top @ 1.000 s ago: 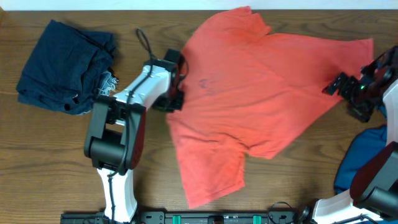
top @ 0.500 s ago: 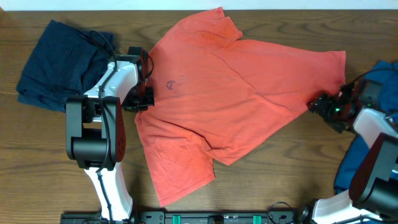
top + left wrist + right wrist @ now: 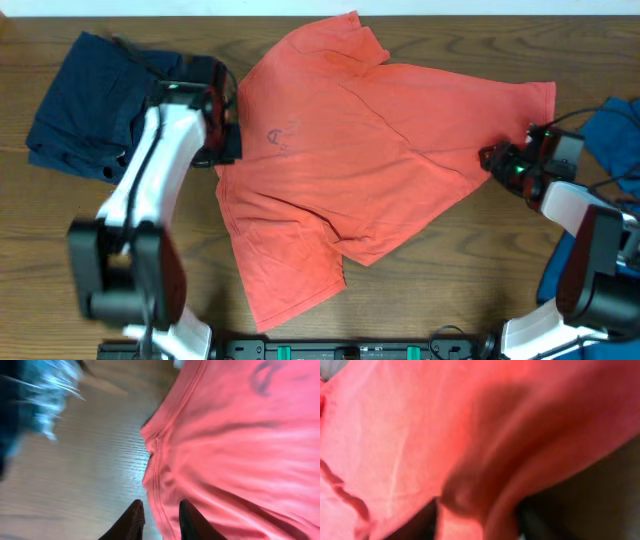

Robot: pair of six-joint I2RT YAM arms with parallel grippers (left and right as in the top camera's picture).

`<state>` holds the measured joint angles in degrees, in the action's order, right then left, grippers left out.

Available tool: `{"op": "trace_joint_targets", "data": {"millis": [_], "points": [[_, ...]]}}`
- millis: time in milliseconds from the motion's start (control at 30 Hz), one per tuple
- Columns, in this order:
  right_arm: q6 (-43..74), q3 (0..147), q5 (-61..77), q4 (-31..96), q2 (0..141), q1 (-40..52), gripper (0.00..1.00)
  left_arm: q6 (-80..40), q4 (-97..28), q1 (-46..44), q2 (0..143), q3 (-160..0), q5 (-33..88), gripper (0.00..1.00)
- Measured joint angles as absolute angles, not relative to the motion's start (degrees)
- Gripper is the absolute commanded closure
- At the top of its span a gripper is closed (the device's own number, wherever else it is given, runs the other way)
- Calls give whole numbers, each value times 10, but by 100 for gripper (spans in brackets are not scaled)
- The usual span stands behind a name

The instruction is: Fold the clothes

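Found left gripper (image 3: 160, 506) parted by a narrow gap, fingers (image 3: 133, 521) well above the table (image 3: 90, 460), stitched edge of the coral-red T-shirt (image 3: 380, 150) running beneath that gap, not visibly squeezed. Found right gripper (image 3: 492, 158) at the shirt's right side, just below the right-hand corner of the cloth. In its wrist view, a ridge of red cloth filling the space between two dark fingers (image 3: 422, 522). Too blurred there, so can't tell whether clamped or merely around it. Shirt spread mid-table, mostly flat, wrinkled, faint dark print close to left gripper, one sleeve flap pointing to the near edge. Crumpled dark navy garment (image 3: 100, 100) at top left, beside left arm, apart from shirt. Blue cloth (image 3: 612, 118) at right edge, behind right arm.
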<state>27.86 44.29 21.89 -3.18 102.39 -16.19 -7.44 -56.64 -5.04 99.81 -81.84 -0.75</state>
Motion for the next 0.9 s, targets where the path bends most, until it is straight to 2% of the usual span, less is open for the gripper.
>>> {"op": "trace_joint_targets", "data": {"millis": [67,233,400,567,633,667,700,800,900], "points": [[289,443,219,-29,1029,-161,99,-75,-568,-50,963,-818,-7,73],[300,455,218,73,1004,-163,99,-75,-579,-50,903,-818,-5,72],[298,497,214,193,919,-169,99,-75,-594,-50,879,-818,-4,72],[301,569,216,192,851,-161,99,-75,-599,-50,877,-818,-4,72],[316,580,213,137,846,-150,89,-75,-599,-50,877,-818,-4,72],[324,581,207,100,849,-140,75,-75,-598,-50,877,-818,-4,72],[334,582,203,67,857,-128,66,-75,-598,-50,877,-818,-4,72],[355,585,195,-32,901,-86,54,-75,-598,-50,877,-818,-4,72],[363,585,196,-76,963,-44,45,-75,-600,-50,877,-818,-4,72]]}}
